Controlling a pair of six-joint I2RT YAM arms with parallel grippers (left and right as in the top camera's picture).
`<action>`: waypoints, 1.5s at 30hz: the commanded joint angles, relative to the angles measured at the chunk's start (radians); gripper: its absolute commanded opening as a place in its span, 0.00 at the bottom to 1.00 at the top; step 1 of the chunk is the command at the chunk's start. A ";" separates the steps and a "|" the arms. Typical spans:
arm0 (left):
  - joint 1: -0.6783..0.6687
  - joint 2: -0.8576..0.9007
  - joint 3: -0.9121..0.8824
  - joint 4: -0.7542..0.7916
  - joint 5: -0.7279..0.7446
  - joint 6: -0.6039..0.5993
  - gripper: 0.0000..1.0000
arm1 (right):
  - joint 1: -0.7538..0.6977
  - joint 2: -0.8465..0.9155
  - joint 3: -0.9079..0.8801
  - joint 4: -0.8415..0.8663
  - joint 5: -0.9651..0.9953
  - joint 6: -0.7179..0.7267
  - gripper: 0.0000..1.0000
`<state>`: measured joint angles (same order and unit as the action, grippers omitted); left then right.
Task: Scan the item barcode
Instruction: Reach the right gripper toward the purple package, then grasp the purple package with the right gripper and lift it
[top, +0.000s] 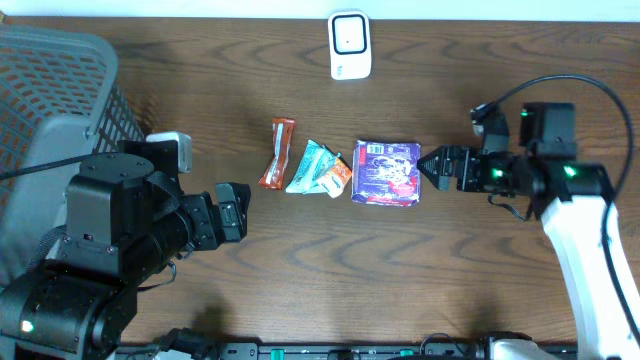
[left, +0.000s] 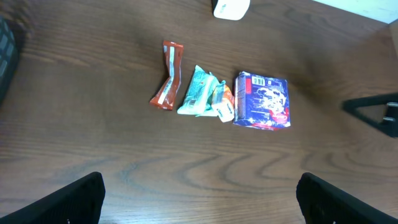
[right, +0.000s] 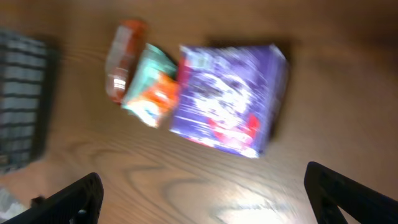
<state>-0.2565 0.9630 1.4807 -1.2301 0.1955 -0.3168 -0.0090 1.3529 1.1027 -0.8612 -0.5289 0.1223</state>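
Lower squarely onto the purple rectangular foil package (top: 387, 171), lying flat on the dark wooden counter (top: 450, 280) right of the smaller snack packets (top: 312, 166), and pinch its edges, leaving the printed face free for the white rounded scanner (top: 350, 45). Right gripper (top: 430, 166) wide open just beside its right edge, arm stretched leftward; left gripper (top: 243, 208) open too, well apart.

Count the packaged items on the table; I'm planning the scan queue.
4, in one row: red bar leftmost, teal packet, small orange packet, purple pack rightmost. None looks hidden.
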 joint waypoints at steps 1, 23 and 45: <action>-0.003 -0.003 0.003 0.000 -0.010 0.003 0.98 | 0.004 0.111 0.025 -0.013 0.082 0.042 0.99; -0.003 -0.003 0.003 0.000 -0.010 0.002 0.98 | 0.020 0.504 0.025 0.253 -0.110 0.000 0.86; -0.003 -0.003 0.003 0.000 -0.010 0.002 0.98 | 0.073 0.404 0.294 -0.093 0.509 0.143 0.01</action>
<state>-0.2565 0.9630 1.4807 -1.2297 0.1955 -0.3168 0.0383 1.8534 1.2926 -0.9100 -0.3431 0.1825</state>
